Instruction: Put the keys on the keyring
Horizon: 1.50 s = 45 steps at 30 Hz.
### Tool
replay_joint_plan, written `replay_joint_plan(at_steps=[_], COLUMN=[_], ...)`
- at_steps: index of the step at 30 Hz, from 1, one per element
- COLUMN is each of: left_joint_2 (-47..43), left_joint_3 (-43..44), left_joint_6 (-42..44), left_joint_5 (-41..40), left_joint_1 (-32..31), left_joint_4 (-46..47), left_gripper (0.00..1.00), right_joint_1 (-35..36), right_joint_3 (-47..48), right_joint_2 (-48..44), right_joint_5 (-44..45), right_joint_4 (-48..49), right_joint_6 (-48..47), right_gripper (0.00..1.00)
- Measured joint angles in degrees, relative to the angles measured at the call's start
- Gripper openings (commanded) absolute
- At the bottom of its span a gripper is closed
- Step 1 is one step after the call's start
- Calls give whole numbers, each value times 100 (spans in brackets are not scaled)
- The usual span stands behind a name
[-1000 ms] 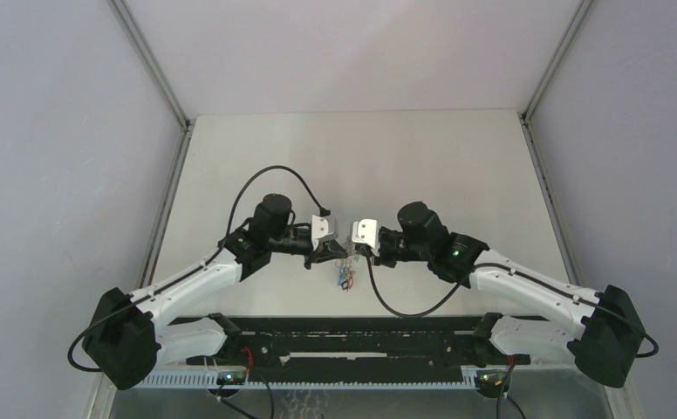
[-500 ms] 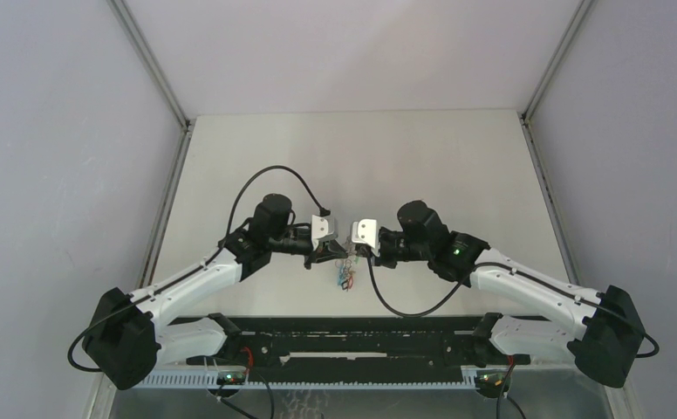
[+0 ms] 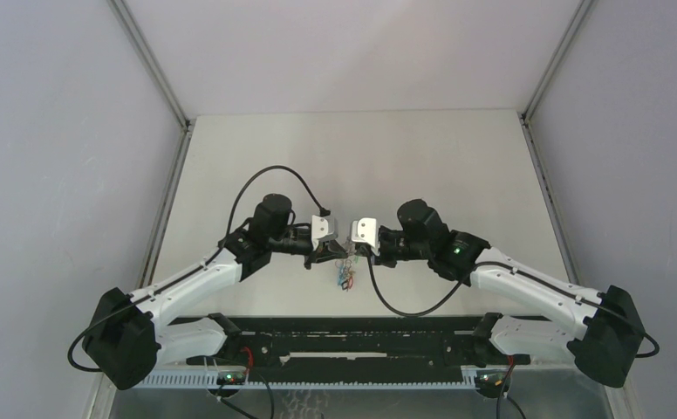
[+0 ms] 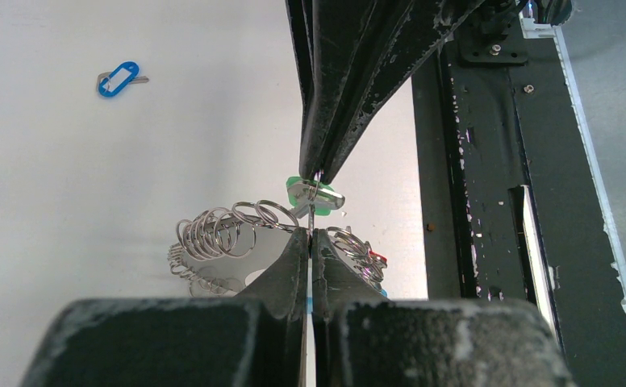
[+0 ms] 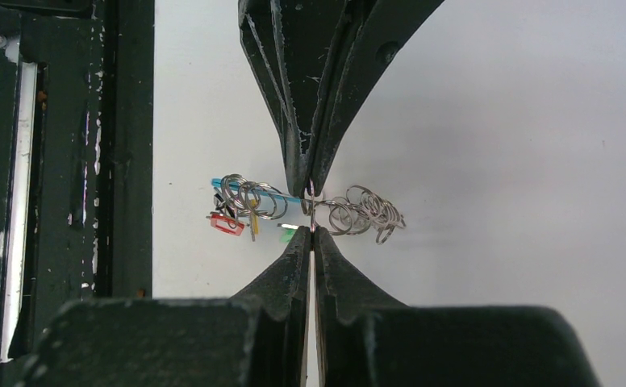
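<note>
Pale tabletop [image 3: 422,157] spreads beneath both arms, whose fingers meet tip to tip over its near middle. The left gripper [image 4: 310,235] is clenched on the keyring [image 4: 221,230], and the right gripper [image 5: 311,234] pinches that same hoop.

Both arms reach forward from their bases and bend inward at the elbows, so the two wrists face each other, roughly level. The left hand [image 3: 333,253] and the right hand [image 3: 358,250] meet tip to tip, very near but with a small gap between them. Each hand's fingers [image 4: 290,266] are pressed fully together, tapering to a narrow point.
</note>
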Motion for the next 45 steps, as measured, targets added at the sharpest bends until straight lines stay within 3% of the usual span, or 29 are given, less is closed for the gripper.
replay_joint_plan(at_steps=[45], left_joint_2=[-2], left_joint_3=[-35], left_joint_6=[-28], left_joint_5=[2], left_joint_1=[13], left_joint_4=[31], left_gripper=[0], right_joint_1=[-120], right_joint_3=[372], right_joint_2=[463], right_joint_5=[-164], right_joint_4=[-323], right_joint_6=[555], right_gripper=[0])
